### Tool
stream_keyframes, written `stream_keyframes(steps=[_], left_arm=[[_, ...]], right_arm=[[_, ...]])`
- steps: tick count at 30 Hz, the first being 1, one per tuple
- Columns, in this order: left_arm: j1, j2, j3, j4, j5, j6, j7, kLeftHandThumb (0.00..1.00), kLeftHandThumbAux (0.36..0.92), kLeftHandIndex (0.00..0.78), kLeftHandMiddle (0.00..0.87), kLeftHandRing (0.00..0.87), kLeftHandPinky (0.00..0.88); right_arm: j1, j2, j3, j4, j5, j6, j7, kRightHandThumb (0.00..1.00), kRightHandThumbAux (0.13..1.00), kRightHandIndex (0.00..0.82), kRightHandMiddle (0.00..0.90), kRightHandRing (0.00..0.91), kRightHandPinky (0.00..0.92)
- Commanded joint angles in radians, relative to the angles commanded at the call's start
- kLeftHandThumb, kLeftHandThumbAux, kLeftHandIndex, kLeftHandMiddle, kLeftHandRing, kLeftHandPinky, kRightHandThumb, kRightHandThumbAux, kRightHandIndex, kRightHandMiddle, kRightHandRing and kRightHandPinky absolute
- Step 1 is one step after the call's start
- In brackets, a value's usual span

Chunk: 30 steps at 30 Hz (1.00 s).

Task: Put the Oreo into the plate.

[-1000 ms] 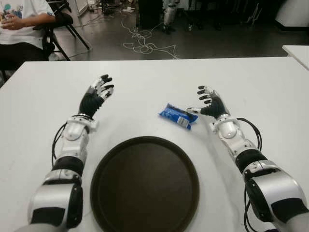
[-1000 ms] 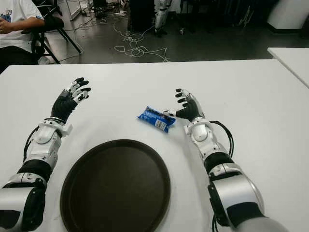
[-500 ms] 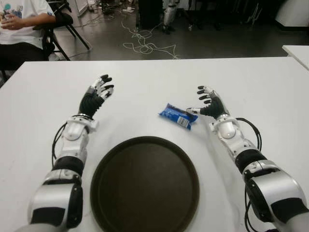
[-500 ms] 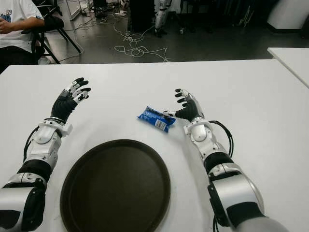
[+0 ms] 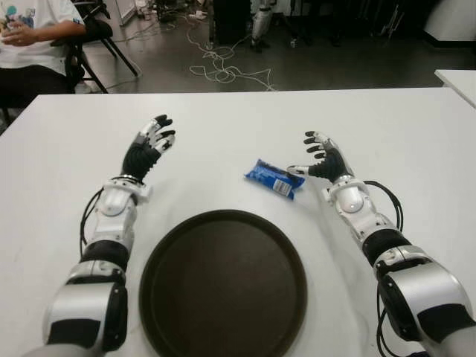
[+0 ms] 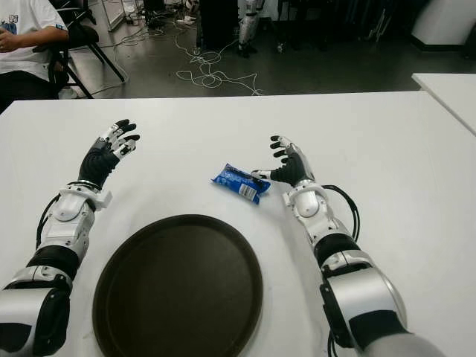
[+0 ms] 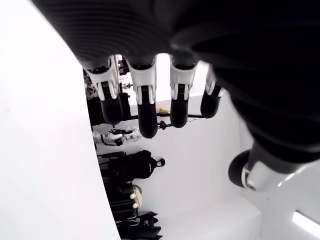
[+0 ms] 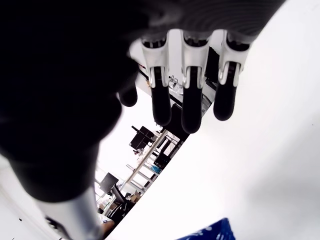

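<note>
Large round dark-brown plate (image 5: 223,286) is sitting on the white desk (image 5: 245,119), close to the robot, nothing lying in it. Small blue Oreo wrapper pack (image 5: 273,178) is lying flat on the desk just beyond the plate's far rim, clear of it, slightly to the robot's right.

Right hand (image 5: 321,159) is hovering just right of the pack, fingers spread and lightly curved, gripping nothing; thumb tip is showing right at the pack's near end, can't tell if it's touching. Right wrist view is showing extended fingers (image 8: 192,107) and only a blue corner of the pack at the frame edge.

Left hand (image 5: 147,146) is showing well left of the pack, beyond the plate's left side, fingers extended and holding nothing.

A seated person (image 5: 33,37) is showing at the far left, mostly cut off by the frame. Loose cables (image 5: 223,67) are lying on the floor beyond the desk.
</note>
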Motion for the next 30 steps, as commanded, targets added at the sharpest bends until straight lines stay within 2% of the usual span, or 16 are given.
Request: stream_keyframes(steps=[10, 13, 16, 18, 26, 30], left_arm=[[-0.002, -0.001, 0.003, 0.005, 0.003, -0.002, 0.001, 0.163, 0.595, 0.099, 0.139, 0.137, 0.172], [-0.002, -0.002, 0.005, 0.006, 0.002, -0.003, 0.001, 0.163, 0.602, 0.101, 0.14, 0.14, 0.179], [-0.001, -0.003, 0.006, 0.006, 0.0, -0.004, 0.0, 0.16, 0.602, 0.101, 0.139, 0.141, 0.182], [-0.001, -0.003, 0.007, 0.007, -0.001, -0.005, -0.001, 0.159, 0.6, 0.1, 0.138, 0.141, 0.184], [-0.002, -0.001, 0.004, 0.01, 0.004, -0.006, -0.001, 0.157, 0.585, 0.092, 0.128, 0.134, 0.173], [-0.002, -0.002, 0.002, 0.01, 0.008, -0.006, 0.004, 0.156, 0.579, 0.093, 0.131, 0.134, 0.168]], right_arm=[[-0.003, -0.006, 0.012, 0.002, -0.018, -0.004, -0.01, 0.0, 0.849, 0.19, 0.253, 0.258, 0.277], [-0.005, -0.009, 0.015, 0.001, -0.023, -0.003, -0.018, 0.0, 0.845, 0.182, 0.243, 0.247, 0.256], [-0.008, -0.014, 0.019, -0.003, -0.029, -0.005, -0.029, 0.0, 0.839, 0.179, 0.239, 0.231, 0.187], [-0.01, -0.019, 0.021, -0.006, -0.033, -0.009, -0.037, 0.0, 0.83, 0.18, 0.236, 0.226, 0.186], [-0.015, -0.04, 0.023, -0.047, -0.055, -0.061, -0.094, 0.0, 0.819, 0.174, 0.222, 0.212, 0.21], [-0.007, -0.069, 0.044, -0.105, -0.113, -0.13, -0.201, 0.0, 0.805, 0.164, 0.207, 0.209, 0.228]])
